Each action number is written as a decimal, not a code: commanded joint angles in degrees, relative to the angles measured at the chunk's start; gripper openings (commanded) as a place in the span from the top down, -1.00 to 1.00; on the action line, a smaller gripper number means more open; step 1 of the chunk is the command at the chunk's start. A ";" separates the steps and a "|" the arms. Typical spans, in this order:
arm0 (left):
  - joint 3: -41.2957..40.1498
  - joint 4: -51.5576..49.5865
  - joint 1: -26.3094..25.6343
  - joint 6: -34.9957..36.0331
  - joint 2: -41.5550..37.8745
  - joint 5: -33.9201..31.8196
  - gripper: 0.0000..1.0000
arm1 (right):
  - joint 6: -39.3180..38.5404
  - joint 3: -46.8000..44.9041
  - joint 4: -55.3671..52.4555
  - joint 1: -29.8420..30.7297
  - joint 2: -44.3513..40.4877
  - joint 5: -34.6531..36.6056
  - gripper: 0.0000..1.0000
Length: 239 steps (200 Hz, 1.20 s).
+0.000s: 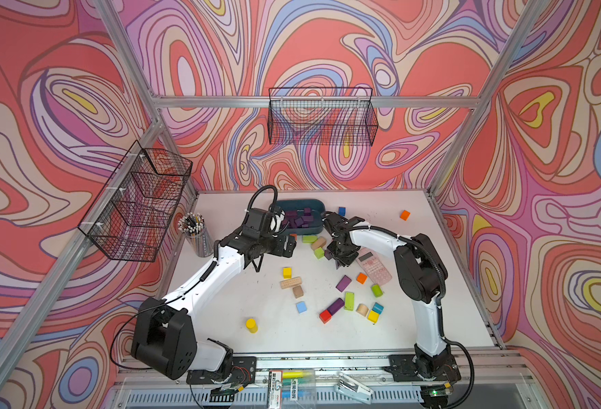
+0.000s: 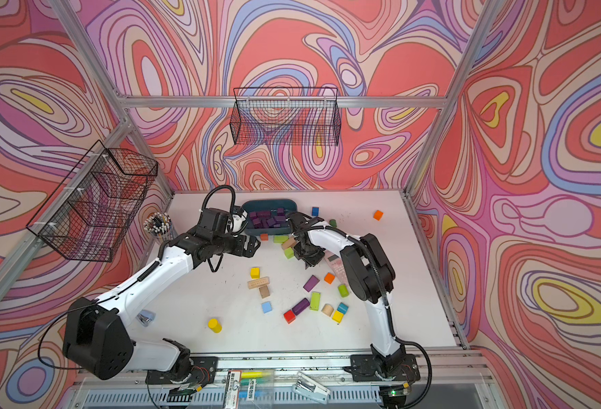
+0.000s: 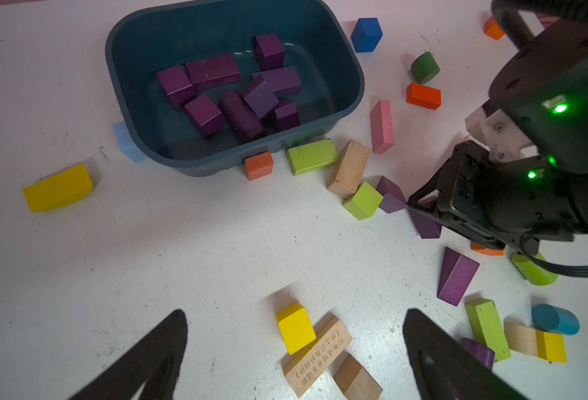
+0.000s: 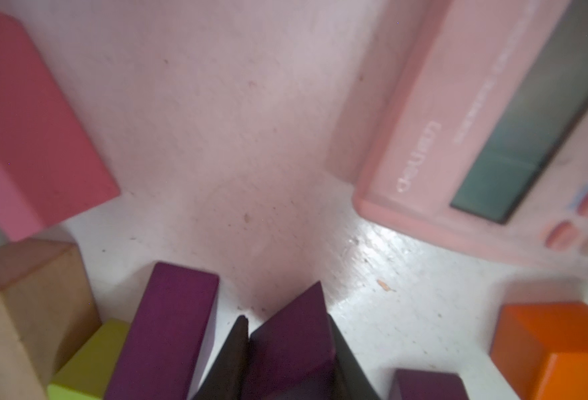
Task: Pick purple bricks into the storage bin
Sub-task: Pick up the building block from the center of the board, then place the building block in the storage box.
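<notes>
Your right gripper [image 4: 285,323] has its jaws clamped on a purple wedge [image 4: 299,308] near the middle of the table [image 1: 256,301]. Your left gripper [image 3: 296,313] hangs with jaws wide apart. The bin [image 3: 133,86] sits by the far edge and holds purple bricks [image 3: 212,71]. Loose purple bricks [image 1: 343,283] lie nearer the front edge.

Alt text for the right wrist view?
Right gripper shut on a dark-purple wedge brick, close up over the white table. Nearby lie a purple bar, pink bar, pink calculator, orange cube and plain wooden block.
</notes>
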 commanded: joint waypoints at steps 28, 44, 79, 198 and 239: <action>1.36 -0.56 0.68 -0.74 -0.51 -0.46 -1.00 | -1.12 3.60 -3.85 0.92 -1.04 6.46 0.45; 1.43 -0.64 0.81 -0.92 -0.46 -0.50 -1.00 | -1.44 5.10 -4.79 1.23 -1.22 7.79 0.45; 1.86 -1.13 1.12 -1.27 0.01 -0.41 -1.00 | -1.98 8.12 -6.24 2.24 -1.99 11.50 0.47; 3.29 -2.97 2.06 -2.67 1.98 -0.32 -1.00 | -10.65 17.45 1.06 4.44 -1.45 20.61 0.58; 3.38 -3.00 2.48 -3.09 2.21 -0.45 -1.00 | -16.91 19.60 7.82 4.45 -0.01 21.12 0.60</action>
